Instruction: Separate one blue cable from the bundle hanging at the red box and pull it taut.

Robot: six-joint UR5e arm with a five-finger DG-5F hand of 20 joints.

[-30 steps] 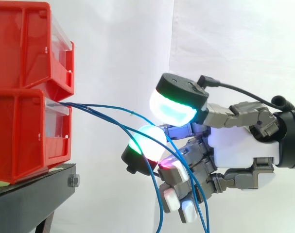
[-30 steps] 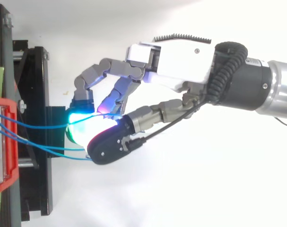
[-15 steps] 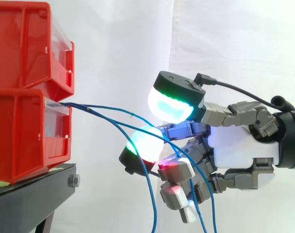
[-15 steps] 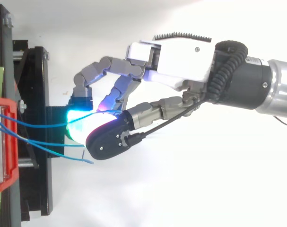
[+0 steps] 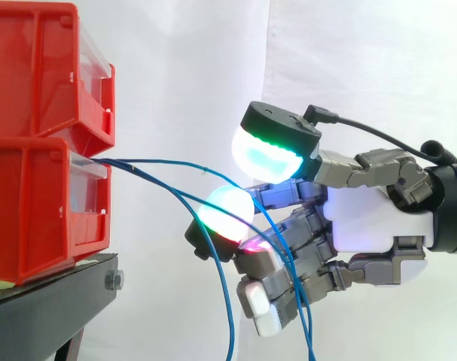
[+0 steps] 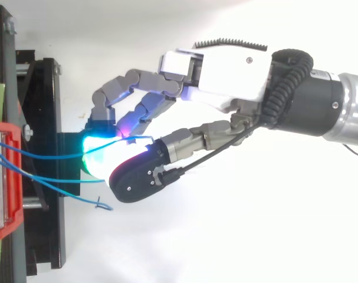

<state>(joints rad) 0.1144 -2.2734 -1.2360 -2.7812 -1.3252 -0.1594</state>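
Note:
Several thin blue cables come out of the lower red bin (image 5: 32, 210) at the left. One blue cable (image 5: 160, 162) (image 6: 49, 156) arcs right into my hand (image 5: 371, 226) (image 6: 226, 76). It passes between the cyan-green thumb pad (image 5: 269, 154) and a green-white finger pad (image 5: 224, 214), then drops past the curled lower fingers. The pads stand close, with a narrow gap between them. The fingers are not curled round this cable. The other blue cables (image 5: 213, 263) (image 6: 61, 178) hang free left of the hand, one end loose (image 6: 105, 205).
An upper red bin (image 5: 40, 68) sits stacked on the lower one, both on a black stand (image 5: 55, 301) (image 6: 43, 118) at the left. A white curtain hangs behind.
The two lower cables have slipped off the hand and hang nearer the bin. One cable stays across the finger pad. The thumb pad and fingers have shifted slightly upward.

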